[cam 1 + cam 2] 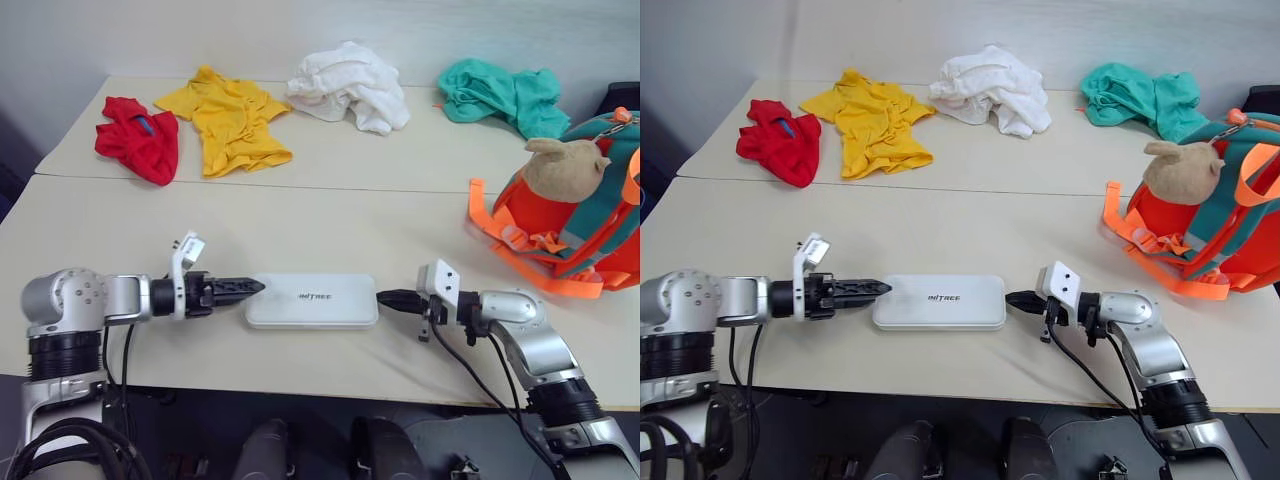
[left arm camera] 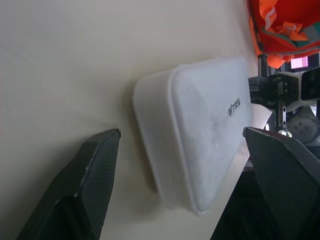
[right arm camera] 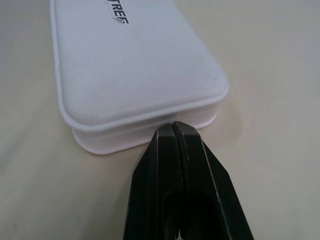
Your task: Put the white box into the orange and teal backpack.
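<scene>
A plain test room: bare beige tables (image 1: pixel 330 230), blank wall (image 1: pixel 300 30).

You can read only one piece of text here: small dark lettering printed on the top face of the white box (image 1: pixel 312 300), which lies flat near the front edge of the worktop (image 1: pixel 300 225). In the head views the word sits at the middle of the face and looks like "UNITREE", though the first letters are too small to be sure of. In the right wrist view you see its last letters, "TREE", cut off at the picture's edge. The left wrist view shows the same word, tilted but partly readable.
</scene>
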Robot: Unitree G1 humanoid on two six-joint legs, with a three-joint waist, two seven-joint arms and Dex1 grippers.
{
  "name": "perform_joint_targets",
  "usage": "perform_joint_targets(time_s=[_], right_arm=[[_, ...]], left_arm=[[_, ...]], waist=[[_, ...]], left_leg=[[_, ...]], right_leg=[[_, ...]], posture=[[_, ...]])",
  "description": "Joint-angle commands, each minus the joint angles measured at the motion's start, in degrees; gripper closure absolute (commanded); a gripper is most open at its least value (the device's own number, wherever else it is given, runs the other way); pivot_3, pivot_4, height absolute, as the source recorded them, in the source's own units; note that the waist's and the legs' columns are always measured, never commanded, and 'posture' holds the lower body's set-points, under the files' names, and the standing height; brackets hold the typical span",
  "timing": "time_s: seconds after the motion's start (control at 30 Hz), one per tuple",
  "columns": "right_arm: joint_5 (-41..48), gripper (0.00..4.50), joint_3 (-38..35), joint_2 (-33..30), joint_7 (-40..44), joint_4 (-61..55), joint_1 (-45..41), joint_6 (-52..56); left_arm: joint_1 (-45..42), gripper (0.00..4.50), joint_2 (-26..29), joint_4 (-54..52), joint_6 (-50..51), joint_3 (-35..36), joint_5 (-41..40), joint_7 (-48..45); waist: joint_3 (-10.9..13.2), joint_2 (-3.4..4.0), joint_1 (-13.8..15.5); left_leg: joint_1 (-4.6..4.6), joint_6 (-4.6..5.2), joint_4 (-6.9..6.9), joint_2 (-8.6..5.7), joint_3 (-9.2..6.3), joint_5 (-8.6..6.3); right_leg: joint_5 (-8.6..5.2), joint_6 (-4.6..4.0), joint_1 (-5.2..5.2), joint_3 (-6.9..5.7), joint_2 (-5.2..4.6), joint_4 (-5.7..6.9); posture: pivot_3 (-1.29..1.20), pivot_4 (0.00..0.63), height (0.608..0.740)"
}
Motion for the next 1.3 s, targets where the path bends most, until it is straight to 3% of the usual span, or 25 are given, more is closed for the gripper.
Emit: perform_joint_targets(time_s=[0.03,0.1,0.2,0.33,0.47,0.53,0.63,0.73,0.83,1.03,1.17,1.3], right_arm=[[0.1,4.50,1.3,1.2,0.5,-1.0,-1.0,-0.8],[-0.1,4.50,2.0,2.3,-0.1,-1.2,-1.4,-0.3],[-0.7,4.50,2.5,3.3,-0.9,-1.5,-1.6,0.0],[-1.0,4.50,1.7,2.7,-1.6,-1.8,-0.4,-0.2],[-0.3,4.50,-1.9,-0.2,-2.4,-2.8,2.7,0.2],[1.7,4.50,-4.7,-1.7,-2.6,-4.3,5.2,1.3],[6.6,3.91,-11.8,-3.4,-4.1,-8.8,11.6,3.3],[10.5,2.90,-18.6,-4.6,-5.7,-13.6,19.0,5.4],[14.3,1.95,-28.6,-2.3,-10.8,-20.0,30.0,6.3],[17.6,0.05,-43.7,6.4,-22.1,-23.4,41.1,2.2],[16.0,0.05,-46.8,6.2,-24.9,-20.0,39.3,-1.3],[14.3,0.05,-45.2,1.1,-26.0,-11.5,29.0,-2.2]], left_arm=[[-0.8,0.36,-1.5,2.5,1.1,-4.0,-7.1,2.5],[-1.4,0.36,-1.3,3.5,1.1,-5.4,-10.6,3.8],[-2.5,0.98,-1.3,5.9,1.1,-4.8,-13.9,6.8],[-2.7,2.23,0.3,7.2,1.1,-4.5,-18.0,8.8],[-0.8,3.20,3.1,5.1,1.1,-4.2,-22.8,8.7],[0.9,3.27,4.0,2.1,1.1,-3.2,-23.2,8.4],[4.9,3.27,2.2,-5.0,-3.5,3.3,-24.7,5.9],[9.9,3.27,1.2,-13.8,-13.4,5.6,-22.2,-1.6],[16.0,3.27,2.0,-20.0,-28.7,4.3,-12.4,-10.1],[26.7,3.27,1.7,-20.3,-55.5,4.3,3.0,-24.6],[26.9,3.27,0.6,-18.1,-61.8,5.1,5.6,-26.1],[25.6,3.27,1.4,-16.4,-62.6,5.0,6.0,-26.3]], waist=[[0.0,0.00,-0.1],[0.0,0.00,-0.2],[0.0,0.00,-0.4],[0.0,-0.02,-0.4],[0.0,-0.07,-0.4],[0.0,-0.07,-0.4],[0.0,-0.07,-0.3],[0.0,-0.10,-0.2],[0.0,-0.07,0.1],[0.0,-0.05,-0.4],[0.0,-0.05,-0.3],[0.0,-0.02,-0.8]], left_leg=[[0.00,0.00,-0.01,-0.03,-0.01,0.00],[-0.01,0.00,-0.02,-0.03,-0.01,0.00],[0.00,-0.01,-0.02,-0.02,0.00,0.01],[-0.01,-0.03,-0.01,0.00,-0.01,0.02],[-0.01,-0.04,-0.03,0.01,-0.01,0.02],[-0.02,-0.04,-0.04,0.01,-0.01,0.02],[-0.04,-0.04,-0.07,0.00,0.00,0.02],[-0.06,-0.04,-0.06,0.02,-0.02,0.02],[-0.01,-0.08,-0.09,0.00,-0.01,0.00],[0.08,-0.24,-0.30,0.04,0.28,-0.11],[0.10,-0.36,-0.30,0.07,0.29,-0.37],[0.11,0.00,-0.29,0.07,0.31,-0.19]], right_leg=[[0.01,0.01,0.02,0.00,-0.02,-0.01],[0.01,0.02,0.01,0.00,-0.02,-0.04],[0.01,0.02,0.00,0.01,0.00,-0.02],[0.01,0.02,-0.02,0.01,0.02,-0.01],[0.01,0.02,-0.01,0.02,0.01,-0.02],[0.01,0.02,-0.02,0.02,0.01,-0.03],[0.01,0.02,-0.03,0.03,0.00,-0.07],[0.01,0.02,-0.03,0.02,-0.01,-0.07],[0.00,0.01,-0.01,0.03,-0.02,-0.26],[-0.01,-0.02,-0.11,0.23,0.03,-0.39],[0.02,-0.05,-0.13,0.27,-0.04,-0.35],[0.02,-0.05,-0.15,0.29,-0.05,-0.32]], posture=[[0.00,0.150,0.740],[0.00,0.150,0.740],[0.00,0.150,0.740],[0.00,0.150,0.740],[0.00,0.150,0.740],[0.00,0.150,0.740],[0.00,0.150,0.740],[0.00,0.150,0.740],[0.00,0.150,0.740],[0.00,0.150,0.740],[0.00,0.150,0.740],[0.00,0.150,0.740]])
